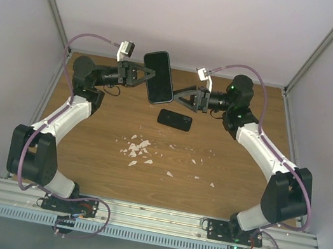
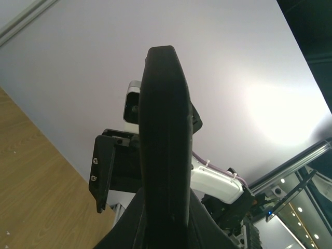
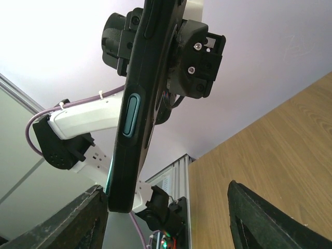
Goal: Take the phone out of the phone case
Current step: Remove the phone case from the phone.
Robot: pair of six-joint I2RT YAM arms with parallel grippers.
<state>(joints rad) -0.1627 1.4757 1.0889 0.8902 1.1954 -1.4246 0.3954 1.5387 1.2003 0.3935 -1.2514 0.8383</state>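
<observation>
Phone [image 1: 175, 119] in phone case [image 1: 159, 77]

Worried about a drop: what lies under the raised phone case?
Wooden table, with a small dark phone lying flat nearby and white crumbs nearer the arms. The case hides the table patch behind it.

Above the table [image 1: 232, 155], the phone case [image 1: 159, 77] sits between the grippers, with the left gripper [image 1: 140, 75] at its 9 o'clock and the right gripper [image 1: 179, 96] at its 4 o'clock. Another phone [image 1: 175, 119] lies on the table at the case's 5 o'clock. Scraps [image 1: 138, 150] lie at that phone's 7 o'clock.
</observation>
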